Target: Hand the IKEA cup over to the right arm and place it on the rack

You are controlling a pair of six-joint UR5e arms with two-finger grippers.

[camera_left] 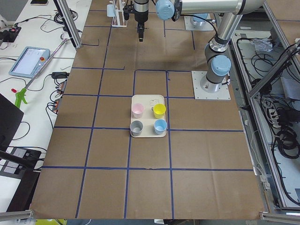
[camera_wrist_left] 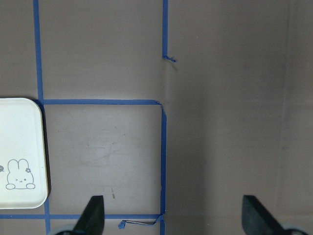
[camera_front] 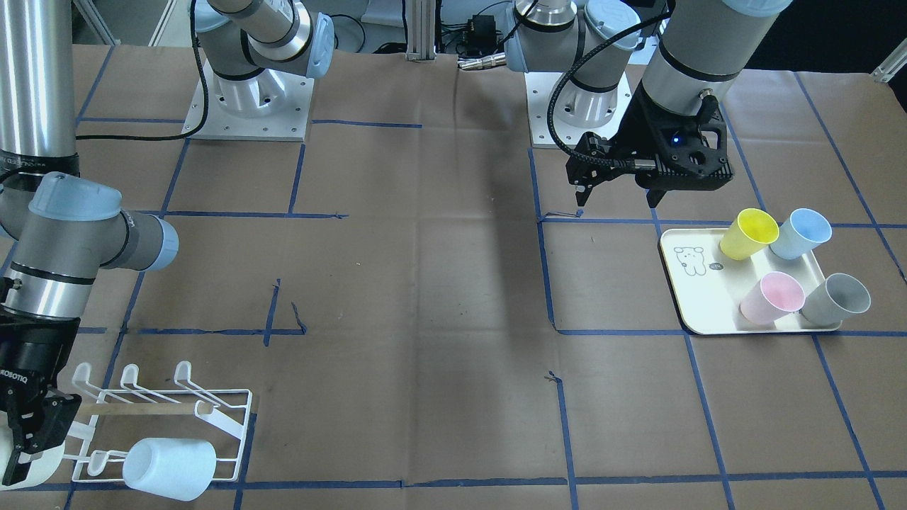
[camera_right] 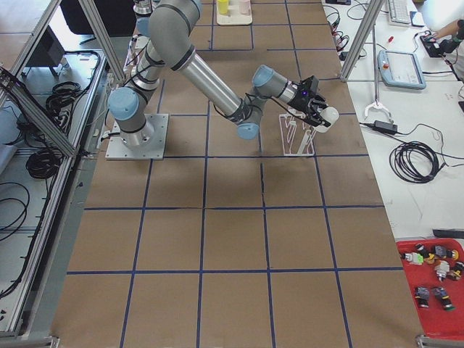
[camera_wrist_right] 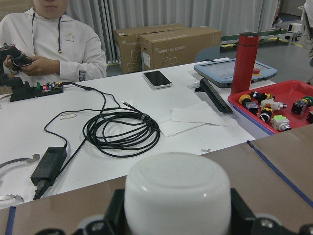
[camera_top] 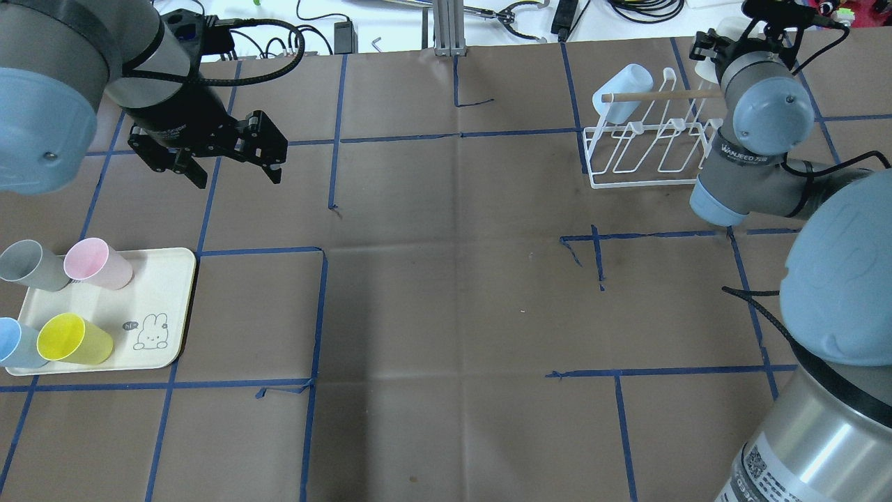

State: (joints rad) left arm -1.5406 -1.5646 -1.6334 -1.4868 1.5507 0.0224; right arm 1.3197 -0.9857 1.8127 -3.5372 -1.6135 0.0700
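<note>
My right gripper (camera_front: pixel 21 453) is shut on a white cup (camera_wrist_right: pixel 177 196), which lies sideways at the end of the white wire rack (camera_front: pixel 227 425). The cup's base fills the right wrist view between the fingers (camera_wrist_right: pixel 115 213). A pale blue cup (camera_front: pixel 170 469) sits on a rack prong at the other end, under the wooden dowel (camera_front: pixel 142 409). My left gripper (camera_top: pixel 233 174) is open and empty, hovering above the table near the cream tray (camera_top: pixel 167 279). Its fingertips (camera_wrist_left: pixel 93 215) stand wide apart in the left wrist view.
The cream tray (camera_front: pixel 691 297) holds a yellow cup (camera_front: pixel 748 234), a blue cup (camera_front: pixel 801 234), a pink cup (camera_front: pixel 772 297) and a grey cup (camera_front: pixel 836 299). Blue tape lines grid the brown table. An operator (camera_wrist_right: pixel 49 39) sits beyond the table edge behind the rack.
</note>
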